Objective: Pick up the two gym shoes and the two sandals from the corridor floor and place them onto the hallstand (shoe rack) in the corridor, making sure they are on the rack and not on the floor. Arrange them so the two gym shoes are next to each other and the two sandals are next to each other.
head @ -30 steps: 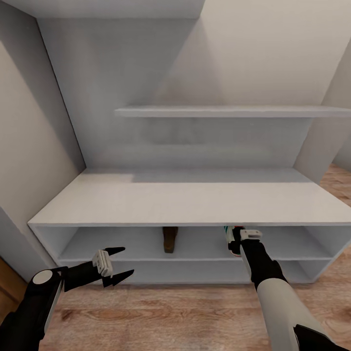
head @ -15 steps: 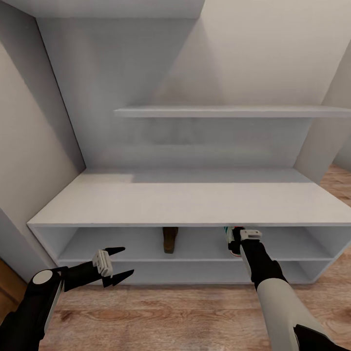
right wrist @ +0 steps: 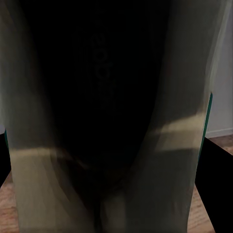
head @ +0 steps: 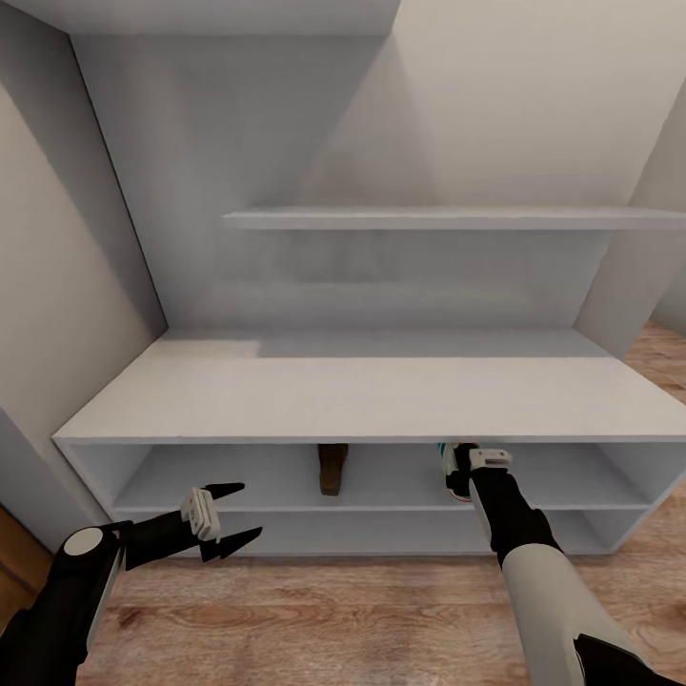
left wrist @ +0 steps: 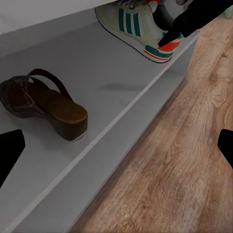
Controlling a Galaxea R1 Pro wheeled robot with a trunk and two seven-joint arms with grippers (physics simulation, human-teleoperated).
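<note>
Pale walls (head: 534, 105), floating shelf (head: 457, 218) (white) — shadowed

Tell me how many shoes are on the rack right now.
2: a sandal mid-shelf on the rack's upper shelf, and a gym shoe further right there, at the right gripper. Others may be hidden.

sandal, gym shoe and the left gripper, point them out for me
sandal (left wrist: 46, 104), left wrist view, on its tan footbed
gym shoe (left wrist: 133, 29), left wrist view, on its green-striped side
left gripper (head: 233, 515), head view, midway between its open fingers

Shelf gap free between sandal (head: 332, 469) and sneaker (head: 452, 472) — top board overhead.
</note>
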